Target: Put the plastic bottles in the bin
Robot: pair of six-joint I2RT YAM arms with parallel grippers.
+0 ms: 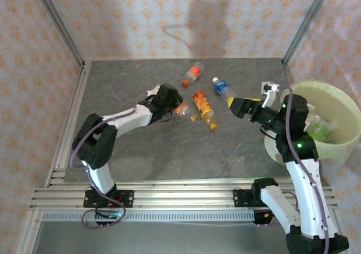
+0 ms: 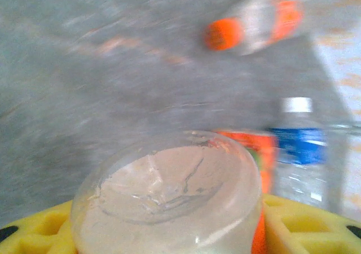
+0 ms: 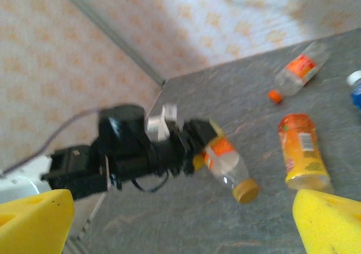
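My left gripper (image 1: 178,108) is shut on a small clear plastic bottle (image 1: 184,110) with an orange label and a yellow cap. The left wrist view looks along that bottle's clear base (image 2: 169,197), which sits between the yellow fingers (image 2: 299,226). In the right wrist view the held bottle (image 3: 228,162) hangs above the table. Three more bottles lie on the mat: an orange-label one (image 1: 196,70), an orange juice one (image 1: 204,108) and a blue-label one (image 1: 223,87). My right gripper (image 1: 237,104) is open and holds nothing, just left of the pale yellow-green bin (image 1: 338,99).
A green-labelled bottle (image 1: 321,131) lies inside the bin. The grey mat (image 1: 169,152) is bare in front of both arms. Metal frame posts and patterned walls close off the back and sides.
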